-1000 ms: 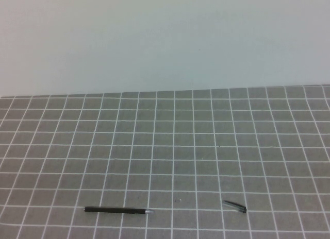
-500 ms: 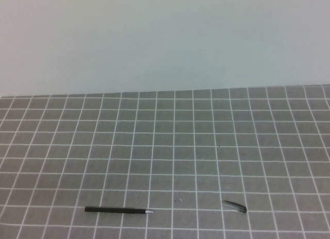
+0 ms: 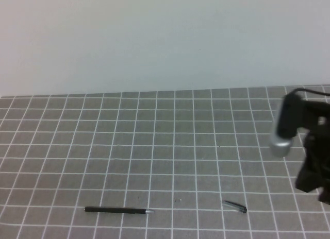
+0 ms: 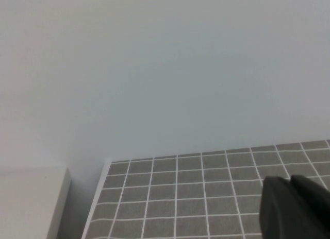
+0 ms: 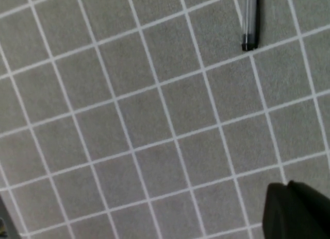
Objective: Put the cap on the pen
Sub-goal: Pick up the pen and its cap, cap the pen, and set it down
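Since neither part is picked up yet, entries run as follows.

1. Grey counter ruled in a white grid (image 3: 170,146), backed by a pale wall (image 3: 165,38).
2. Slim black pen with a bare silver tip (image 3: 118,210): lying flat near the counter's near edge, on my left side, tip pointing toward my right. Uncapped.
3. Small dark pen cap with a clip (image 3: 235,206): lying flat in about the same row, on my right side, well apart from the pen. My right wrist view also shows it (image 5: 250,20).
4. Right hand (image 3: 311,172): above the counter at the far right of the high view, behind the cap and clear of it. Open or closed, I cannot tell.
5. Left hand (image 4: 294,208): absent from the high view, and only a dark edge shows at its own wrist, facing the wall. Open or closed, I cannot tell.

Step in hand, as I judge it: the reach for the cap, with capping not begun. The next move calls for lowering my right hand over the cap and closing across its narrow width, with the open end left free for the pen's tip.
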Robot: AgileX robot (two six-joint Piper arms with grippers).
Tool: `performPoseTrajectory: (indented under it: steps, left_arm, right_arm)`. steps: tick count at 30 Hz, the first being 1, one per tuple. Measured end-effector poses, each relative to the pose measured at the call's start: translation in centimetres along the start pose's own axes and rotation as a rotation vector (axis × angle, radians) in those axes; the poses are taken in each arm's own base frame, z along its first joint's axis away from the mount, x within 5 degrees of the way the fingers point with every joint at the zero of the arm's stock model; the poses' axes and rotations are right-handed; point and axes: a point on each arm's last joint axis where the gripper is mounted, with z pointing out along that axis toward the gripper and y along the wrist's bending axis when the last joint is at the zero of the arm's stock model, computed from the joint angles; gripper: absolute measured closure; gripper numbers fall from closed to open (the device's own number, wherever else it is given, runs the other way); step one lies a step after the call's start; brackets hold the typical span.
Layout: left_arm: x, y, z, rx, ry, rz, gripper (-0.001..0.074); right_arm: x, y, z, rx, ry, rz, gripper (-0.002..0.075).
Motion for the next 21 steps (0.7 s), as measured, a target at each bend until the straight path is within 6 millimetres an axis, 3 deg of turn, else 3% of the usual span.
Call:
performPoseTrajectory:
  steps: [5,7,11,13,21]
  left_arm:
    - [-0.1,0.0,0.0,-0.001,-0.01,0.0,0.0735]
    - [-0.1,0.0,0.0,-0.001,-0.015,-0.003,0.0735]
    - [-0.2,0.0,0.0,-0.001,-0.022,-0.005,0.0735]
    - [-0.2,0.0,0.0,-0.001,-0.025,-0.007,0.0734]
    - [-0.2,0.0,0.0,-0.002,-0.027,-0.007,0.0734]
  right_arm:
    - [-3.3,-1.4,3.3,-0.032,0.067,-0.096,0.0684]
    - [-4.5,-1.7,4.5,-0.062,0.067,-0.103,0.0611]
    - [-6.4,-2.2,7.3,-0.098,0.099,-0.141,0.037]
    - [-6.7,-2.3,8.5,-0.102,0.128,-0.162,0.0301]
    - [-7.4,-2.4,12.6,-0.105,0.177,-0.204,0.0253]
